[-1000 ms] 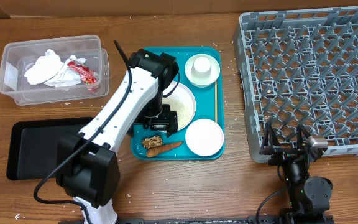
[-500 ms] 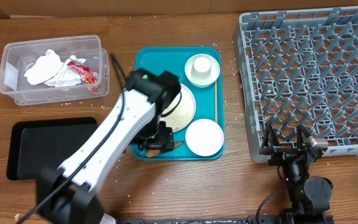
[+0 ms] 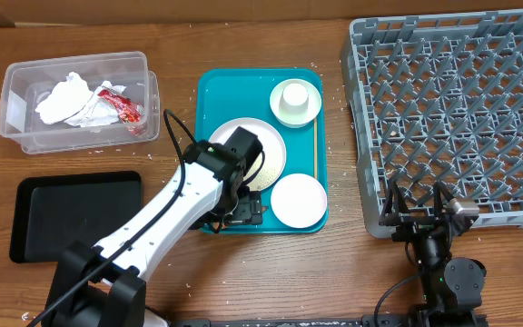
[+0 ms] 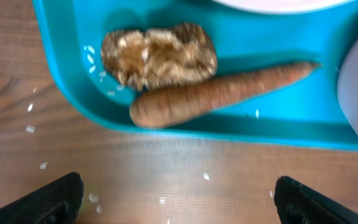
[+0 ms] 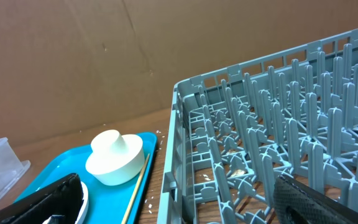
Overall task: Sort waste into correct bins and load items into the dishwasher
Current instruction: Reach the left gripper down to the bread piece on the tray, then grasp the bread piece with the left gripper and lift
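My left gripper (image 4: pixel 185 200) has dropped to the teal tray (image 3: pixel 209 100)'s front edge, fingers spread over the carrot piece (image 4: pixel 216 94), so food waste comes next; right gripper (image 3: pixel 418 205) idles at the dish rack's front left corner, also spread.

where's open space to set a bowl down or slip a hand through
Free: the black tray is bare where visible, and the dish rack holds no dishes. Bare table runs between the clear tub and the black tray. Crowded: the teal tray, with plate, bowls, carrot and the left gripper at its front edge.
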